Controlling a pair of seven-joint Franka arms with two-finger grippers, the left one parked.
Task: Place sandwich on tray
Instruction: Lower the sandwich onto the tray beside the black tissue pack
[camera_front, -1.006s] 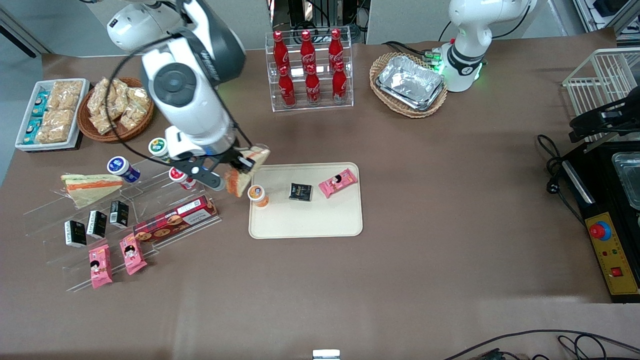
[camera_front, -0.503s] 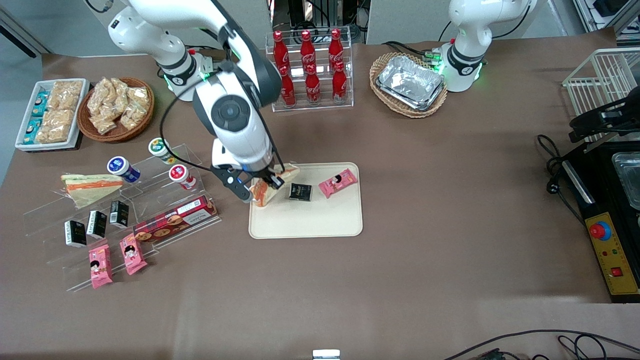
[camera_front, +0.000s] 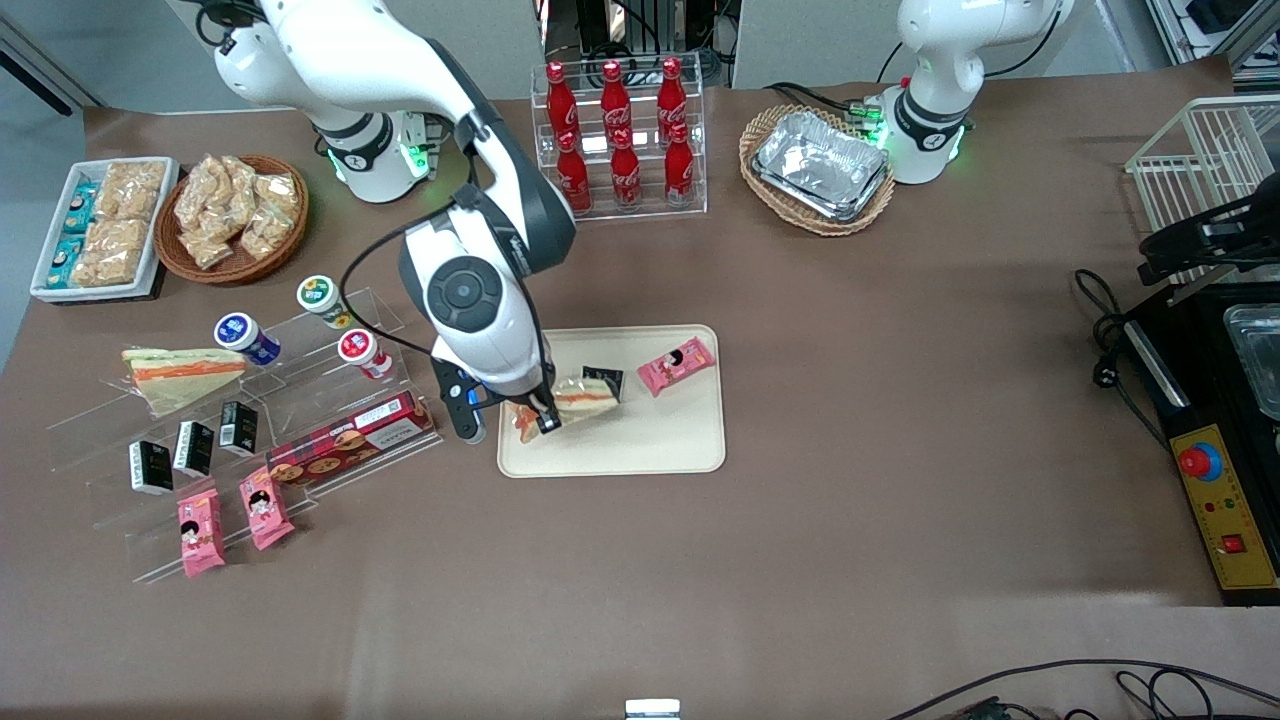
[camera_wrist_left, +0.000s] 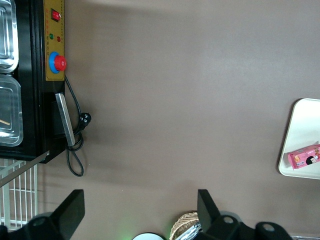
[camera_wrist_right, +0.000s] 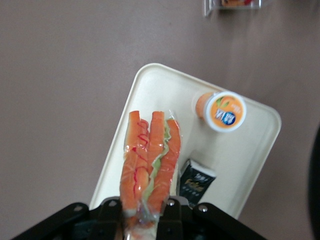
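Two fingers of the gripper (camera_front: 532, 418) are clamped on the wide end of the sandwich (camera_front: 578, 398), which hangs over the tray (camera_front: 680, 445), nearer the working arm's end of it, with its point aimed at about three o'clock in the front view. I judge it is carried by the thick end so the slim tip can come down first on bare tray. Three things already lie there: a black packet (camera_wrist_right: 196, 183) just beside the sandwich, an orange-lidded cup (camera_wrist_right: 222, 111) near it, and a pink packet (camera_front: 677, 364) at about two o'clock from the gripper. Seen edge-on, the sandwich shows orange-red filling bands with a little green under clear wrap, between cream bread slices.
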